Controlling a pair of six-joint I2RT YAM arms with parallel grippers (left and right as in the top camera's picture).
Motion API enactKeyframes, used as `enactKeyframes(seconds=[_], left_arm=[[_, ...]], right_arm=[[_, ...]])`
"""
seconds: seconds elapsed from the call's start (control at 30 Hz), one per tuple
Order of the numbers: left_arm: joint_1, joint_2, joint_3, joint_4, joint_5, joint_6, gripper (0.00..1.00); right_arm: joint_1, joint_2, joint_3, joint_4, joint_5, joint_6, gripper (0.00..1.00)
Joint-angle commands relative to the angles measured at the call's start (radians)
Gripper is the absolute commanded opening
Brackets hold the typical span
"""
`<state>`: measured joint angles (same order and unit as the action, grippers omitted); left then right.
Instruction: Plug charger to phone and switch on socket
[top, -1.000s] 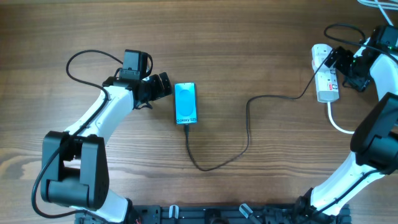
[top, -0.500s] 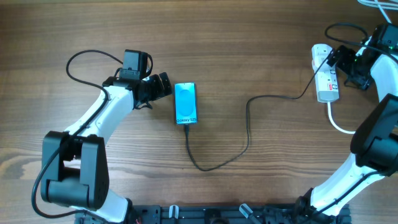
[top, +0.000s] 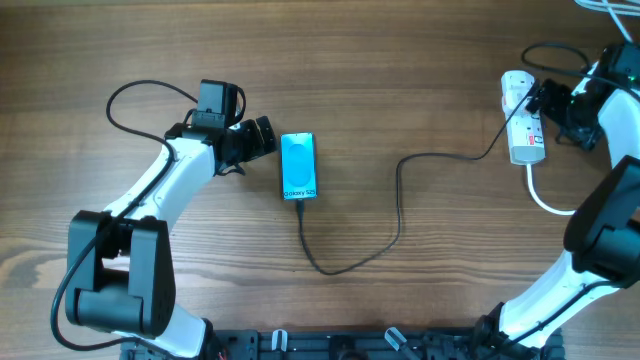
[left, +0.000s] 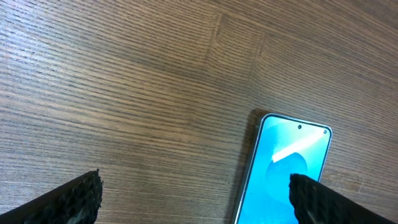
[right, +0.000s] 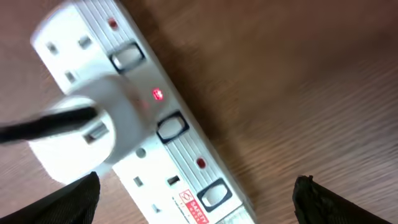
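Wood-grain worktop (top: 420, 60) all round us, and left of its middle lies the phone (top: 298, 165), flat, screen up and glowing cyan, with a pale oval and small text at its near end. We see the charger (top: 399, 205), a thin black lead, meeting that near end. It loops toward us, climbs, and runs right to the socket (top: 526, 145) by the far right edge.

From the right wrist we catch a white plug (right: 93, 140) seated in the strip. A red lamp (right: 157, 94) burns beside it, brighter than the other red marks, and the rocker (right: 171, 126) next to it looks pressed.

So we judge both steps as good as done: lead in, power on. Our left end effector (top: 264, 135) sits just beside the phone's left edge, fingers spread wide, holding nothing. Our right end effector (top: 546, 106) hovers over the strip, likewise spread and empty.

The next move, we reckon, calls for little: lift both arms clear without snagging the lead. Whether the phone is actually charging, we cannot tell.
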<state>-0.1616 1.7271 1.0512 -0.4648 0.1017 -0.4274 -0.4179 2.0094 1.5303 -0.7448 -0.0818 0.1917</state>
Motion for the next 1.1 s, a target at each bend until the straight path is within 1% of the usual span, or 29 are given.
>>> enactKeyframes(seconds=[0.0,0.07,0.13,0.23,1.07], left_arm=[[0.002,-0.013,0.01,0.001,-0.006,0.002,1.0],[0.002,-0.013,0.01,0.0,-0.006,0.002,1.0],[0.002,-0.013,0.01,0.001,-0.006,0.002,1.0],[0.002,-0.013,0.01,0.001,-0.006,0.002,1.0],[0.002,-0.013,0.01,0.001,-0.006,0.002,1.0]], right_arm=[[-0.019,-0.049,0.044,-0.007,0.051,-0.13,0.99],[-0.019,-0.05,0.044,-0.024,0.071,-0.166,1.0],[-0.02,-0.05,0.035,-0.038,0.071,-0.167,1.0],[-0.02,-0.05,0.029,-0.054,0.071,-0.222,1.0],[-0.02,-0.05,0.028,-0.052,0.071,-0.218,1.0]])
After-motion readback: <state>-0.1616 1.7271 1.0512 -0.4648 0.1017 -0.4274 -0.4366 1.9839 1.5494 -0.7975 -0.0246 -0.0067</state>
